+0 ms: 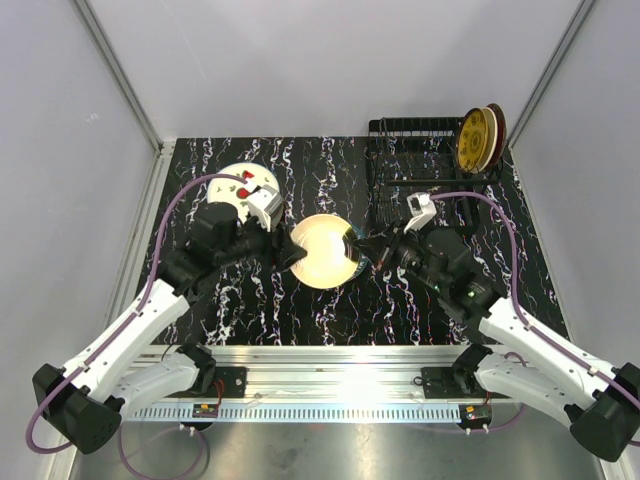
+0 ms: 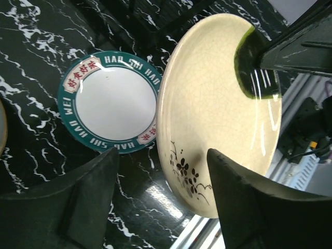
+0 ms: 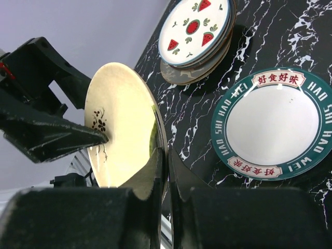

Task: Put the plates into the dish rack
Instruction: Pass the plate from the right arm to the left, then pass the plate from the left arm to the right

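Overhead, the black marbled table (image 1: 250,320) fills the view, and the dish rack (image 1: 410,150) sits at its far right corner, with its long axis running left to right along the far edge. Three plates (image 1: 478,140) stand on edge at the rack's right end, their faces turned towards the bare prongs on their left. A stack of plates (image 1: 245,182) lies flat at the far left, well apart from the rack. Between the arms the cream plate (image 1: 322,250) hangs tilted above the table, with a teal-rimmed plate (image 3: 274,124) lying flat beneath it. The right gripper (image 3: 166,166) is clamped on the cream plate's right rim. The left gripper (image 2: 162,155) straddles the opposite rim with its jaws spread, and a gap shows beside one finger.
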